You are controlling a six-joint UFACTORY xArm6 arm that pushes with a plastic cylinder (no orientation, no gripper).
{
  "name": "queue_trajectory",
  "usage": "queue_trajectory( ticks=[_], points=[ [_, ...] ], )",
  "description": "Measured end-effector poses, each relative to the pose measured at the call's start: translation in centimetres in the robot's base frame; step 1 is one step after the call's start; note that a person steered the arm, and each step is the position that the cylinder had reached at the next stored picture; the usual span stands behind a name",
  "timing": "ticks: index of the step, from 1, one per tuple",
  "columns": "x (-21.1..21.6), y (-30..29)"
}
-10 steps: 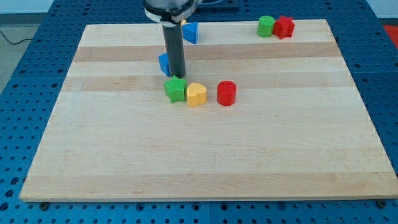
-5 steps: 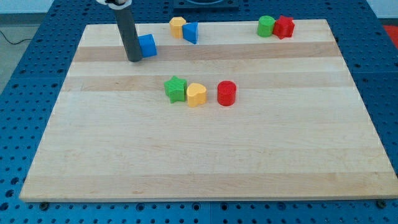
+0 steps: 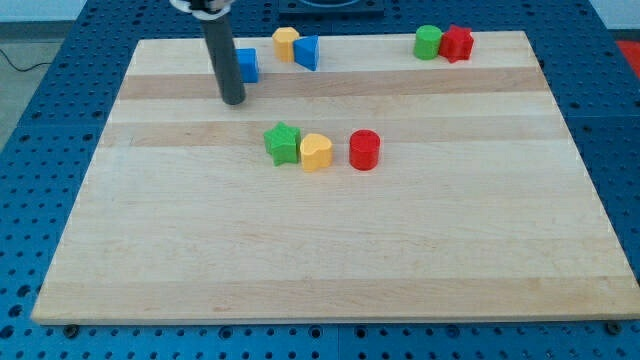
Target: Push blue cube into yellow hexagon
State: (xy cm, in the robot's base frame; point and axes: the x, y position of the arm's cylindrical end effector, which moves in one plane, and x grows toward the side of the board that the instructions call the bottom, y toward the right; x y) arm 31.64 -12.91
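Here, my tip (image 3: 232, 101) below blue cube (image 3: 246, 65)

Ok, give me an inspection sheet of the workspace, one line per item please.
Surface: pale wooden board on a blue perforated table.
Job's things: blue cube near the view's top, partly hidden by the rod; yellow hexagon to its right, apart from it.
Clutter: blue triangular block beside the hexagon; green star, yellow heart and red cylinder in a row mid-board; green block and red block at the top right.
Grippers: my tip sits just below and left of the blue cube.
Cables: thin dark one at the left edge.
Surroundings: grey floor at the left, something red at the right edge.
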Motion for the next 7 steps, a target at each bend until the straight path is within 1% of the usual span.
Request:
queue_trajectory(
  ticks=[1,2,3,4,5,6,7],
  points=[
    [-3.1,-0.1],
    [-5.2,-0.1],
    [-5.7,-0.1],
    [-5.2,-0.4],
    [-5.4,-4.8],
    [-8.1,-5.7],
    [-8.8,-3.5]
  ],
)
